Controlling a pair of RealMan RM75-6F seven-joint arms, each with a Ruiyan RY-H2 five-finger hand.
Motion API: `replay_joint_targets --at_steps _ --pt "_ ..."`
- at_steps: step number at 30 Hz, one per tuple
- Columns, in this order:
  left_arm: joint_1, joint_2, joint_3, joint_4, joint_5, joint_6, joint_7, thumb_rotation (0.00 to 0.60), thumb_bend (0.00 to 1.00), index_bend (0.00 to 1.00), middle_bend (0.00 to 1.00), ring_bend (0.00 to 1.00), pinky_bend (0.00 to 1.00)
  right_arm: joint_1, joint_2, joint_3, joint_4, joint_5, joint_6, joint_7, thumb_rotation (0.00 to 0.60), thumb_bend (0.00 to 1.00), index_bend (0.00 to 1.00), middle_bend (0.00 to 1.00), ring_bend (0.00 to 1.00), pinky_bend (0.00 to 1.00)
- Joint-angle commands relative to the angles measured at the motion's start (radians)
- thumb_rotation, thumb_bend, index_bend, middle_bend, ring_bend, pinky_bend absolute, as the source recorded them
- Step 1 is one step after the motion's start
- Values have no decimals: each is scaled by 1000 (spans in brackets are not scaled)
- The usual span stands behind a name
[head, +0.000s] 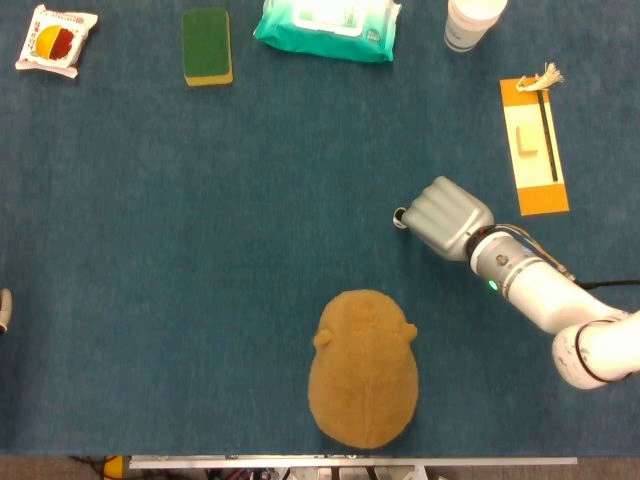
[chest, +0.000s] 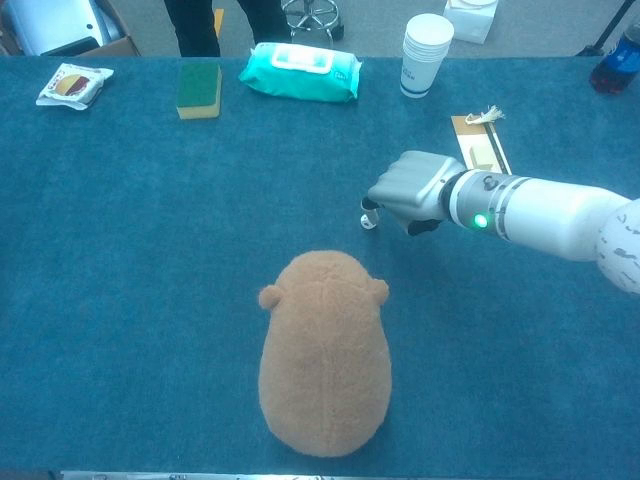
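The right hand (head: 446, 214) shows only its back in both views, so whether its curled fingers hold the small pale object (chest: 369, 220) at their tips cannot be told, and that object is too small to identify. Far left of the hand, a pale sliver (head: 3, 310) is cut by the head view's edge; whether it is the left hand is unclear. Beyond the hand, the paper cups (head: 471, 22) and wipes pack (head: 328, 28) are cropped by the top edge, and a blue bottle (chest: 620, 55) by the chest view's right edge.
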Motion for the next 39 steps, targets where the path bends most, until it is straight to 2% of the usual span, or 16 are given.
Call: replay_joint_targets --at_steps 1,11,29,39 --pt "-1 -1 0 -2 0 -2 3 600 427 320 237 169 417 -9 4 3 5 -10 5 11 600 1000 301 1000 1000 1000" --pt "-1 -4 1 -2 -4 -6 4 600 427 320 237 168 417 -41 16 28 11 -72 8 53 600 1000 301 1000 1000 1000" --pt "0 -11 0 8 -8 -8 -5 600 427 320 237 169 417 -55 8 31 37 -57 -18 43 600 1000 301 1000 1000 1000" --pt "0 -14 -1 11 -14 -13 -9 600 427 320 237 169 417 -70 35 16 -3 -85 -16 45 600 1000 301 1000 1000 1000"
